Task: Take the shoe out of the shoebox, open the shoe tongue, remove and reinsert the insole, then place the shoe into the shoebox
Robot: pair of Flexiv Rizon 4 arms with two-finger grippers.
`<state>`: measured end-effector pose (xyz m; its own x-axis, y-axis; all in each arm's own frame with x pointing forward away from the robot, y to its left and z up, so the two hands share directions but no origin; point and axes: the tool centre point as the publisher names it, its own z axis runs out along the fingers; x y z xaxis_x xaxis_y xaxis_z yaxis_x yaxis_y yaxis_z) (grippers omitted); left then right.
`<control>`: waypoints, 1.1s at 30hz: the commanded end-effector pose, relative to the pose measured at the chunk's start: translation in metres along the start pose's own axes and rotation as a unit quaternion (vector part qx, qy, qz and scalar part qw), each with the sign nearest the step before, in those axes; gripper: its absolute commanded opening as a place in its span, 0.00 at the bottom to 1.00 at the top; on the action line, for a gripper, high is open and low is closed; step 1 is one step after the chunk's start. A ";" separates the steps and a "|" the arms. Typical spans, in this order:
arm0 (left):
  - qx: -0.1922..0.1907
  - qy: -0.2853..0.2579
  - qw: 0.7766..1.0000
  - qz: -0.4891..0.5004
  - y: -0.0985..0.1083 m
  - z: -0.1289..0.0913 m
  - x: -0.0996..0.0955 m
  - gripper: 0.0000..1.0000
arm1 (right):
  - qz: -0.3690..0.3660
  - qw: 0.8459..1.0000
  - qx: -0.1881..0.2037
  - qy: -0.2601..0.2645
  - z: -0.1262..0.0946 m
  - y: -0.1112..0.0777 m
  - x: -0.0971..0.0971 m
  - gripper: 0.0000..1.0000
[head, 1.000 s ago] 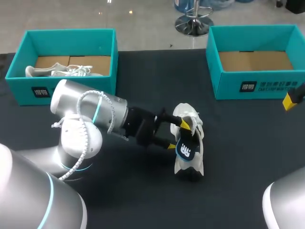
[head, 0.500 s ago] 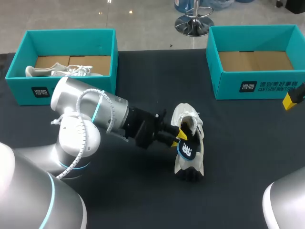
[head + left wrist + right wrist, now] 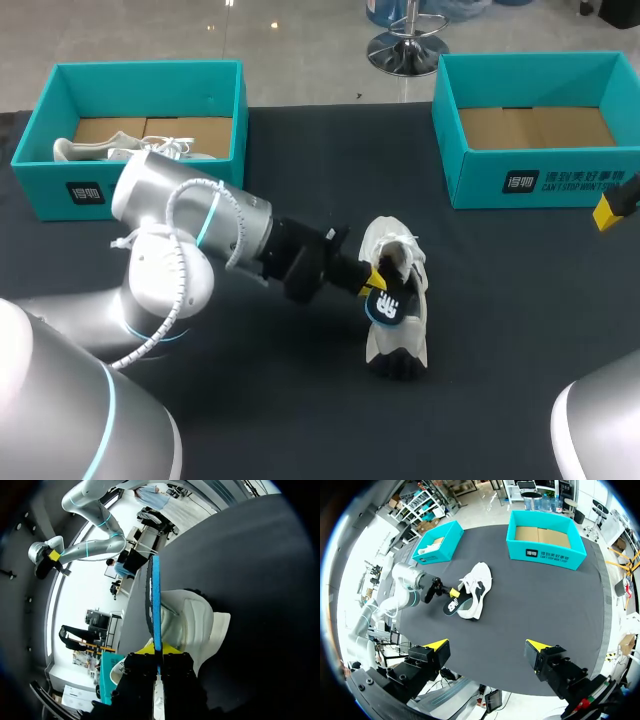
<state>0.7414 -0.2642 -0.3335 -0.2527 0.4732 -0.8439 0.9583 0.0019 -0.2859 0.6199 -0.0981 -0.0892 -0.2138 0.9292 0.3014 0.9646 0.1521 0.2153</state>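
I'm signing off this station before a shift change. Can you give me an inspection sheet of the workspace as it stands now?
Surface: black table, no spills seen.
Job's things: white shoe lies on the table between the boxes; insole is held on edge over it. Left shoebox holds a second shoe; right shoebox shows only its cardboard floor.
Clutter: nothing seen.
Grippers: left gripper shut on the insole; right gripper open, by the table's right edge.
Cables: white cable looped along the left arm.
Surroundings: nothing seen reaching over the table.
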 end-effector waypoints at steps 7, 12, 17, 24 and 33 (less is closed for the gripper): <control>-0.006 0.009 1.000 0.004 0.002 0.006 0.007 0.25 | 0.001 1.000 0.004 -0.001 -0.001 0.003 0.001 1.00; -0.005 0.009 1.000 0.004 -0.004 0.001 0.006 0.88 | 0.001 1.000 0.004 -0.001 -0.001 0.003 0.001 1.00; -0.006 0.006 1.000 0.002 -0.007 -0.007 0.002 0.79 | 0.001 1.000 0.004 -0.001 -0.001 0.003 0.001 1.00; -0.001 -0.001 1.000 -0.004 -0.017 -0.010 -0.001 0.63 | 0.001 1.000 0.004 -0.001 -0.001 0.003 0.001 1.00; 0.015 -0.005 1.000 -0.011 -0.027 0.003 -0.006 0.38 | 0.001 1.000 0.004 -0.001 -0.001 0.003 0.001 1.00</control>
<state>0.7168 -0.2644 -0.3205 -0.2760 0.4653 -0.8411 0.9475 -0.0155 -0.3195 0.6199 -0.0979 -0.0888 -0.2138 0.9293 0.3010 0.9647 0.1523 0.2150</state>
